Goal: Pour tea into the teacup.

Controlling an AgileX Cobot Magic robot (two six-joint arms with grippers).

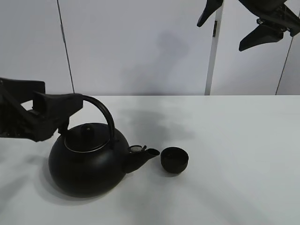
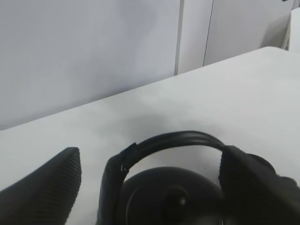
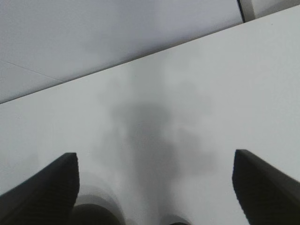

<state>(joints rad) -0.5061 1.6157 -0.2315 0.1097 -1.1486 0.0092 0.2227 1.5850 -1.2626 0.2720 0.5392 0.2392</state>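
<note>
We log the small matte black handleless teacup [image 1: 174,159] on the white worktop [image 1: 243,154], just beside the spout tip of the big round black kettle [image 1: 89,164]. The left gripper [image 2: 150,187] is spread wide at the kettle's arched handle [image 2: 171,140], not clamped on it. The right gripper [image 3: 154,187] hangs high above the worktop, right of the kettle, jaws wide, holding nothing.

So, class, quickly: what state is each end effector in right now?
Left end effector: open, fingers either side of the kettle handle, not clamped.
Right end effector: open, empty, raised high above the table.
</note>
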